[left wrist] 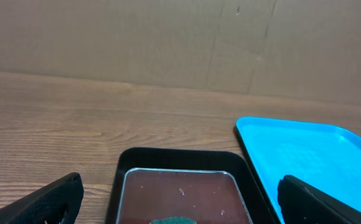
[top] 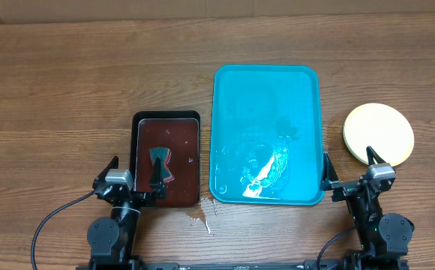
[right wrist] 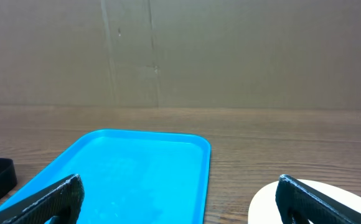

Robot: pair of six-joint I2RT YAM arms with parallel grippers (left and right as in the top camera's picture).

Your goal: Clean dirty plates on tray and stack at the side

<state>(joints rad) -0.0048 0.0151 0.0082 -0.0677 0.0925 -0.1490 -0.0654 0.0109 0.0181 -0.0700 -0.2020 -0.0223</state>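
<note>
Overhead caught the tray [top: 266, 82] bare but wet, the plates [top: 382, 131] stacked on the table to its right, apart from its rim. My left gripper [top: 133, 182] and right gripper [top: 349, 174] hung spread and empty at the near edge. The right one sat close to the stack, and a careless swing could have knocked it. Water could have slopped off the tray, adding to the small spill [top: 201, 217]. The yellow top plate hid the stack's count. My left finger half covered the sponge [top: 160, 154].
</note>
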